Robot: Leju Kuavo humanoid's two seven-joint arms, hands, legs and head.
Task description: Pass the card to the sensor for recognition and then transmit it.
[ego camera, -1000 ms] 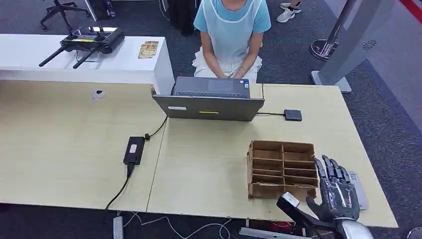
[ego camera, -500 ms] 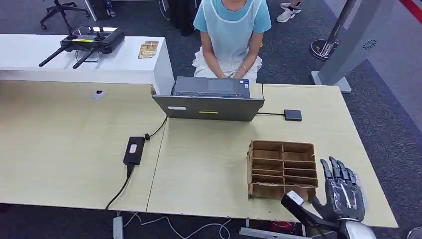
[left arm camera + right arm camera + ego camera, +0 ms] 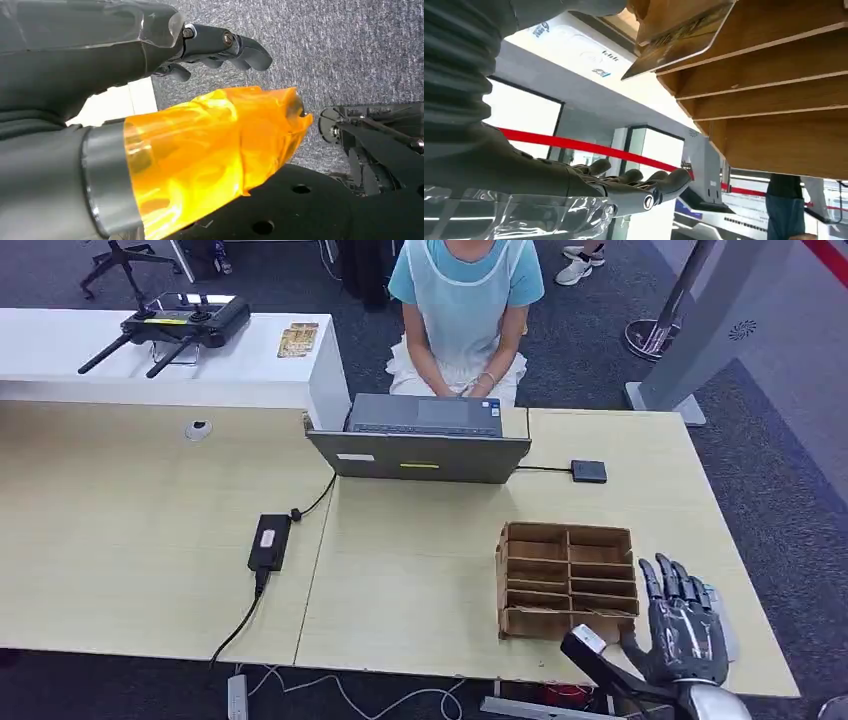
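From the head view the right hand [image 3: 684,630], fingers spread and empty, lies beside the wooden organizer [image 3: 567,580], while its wrist view shows a card [image 3: 676,42] in a slot; the left hand [image 3: 220,45] hangs with fingers extended, holding nothing.

- Right hand [image 3: 685,625] back toward the cardboard divider box [image 3: 567,578] after drifting out toward the table's near-right corner; now between its two earlier positions.
- Fingers spread throughout, holding nothing.
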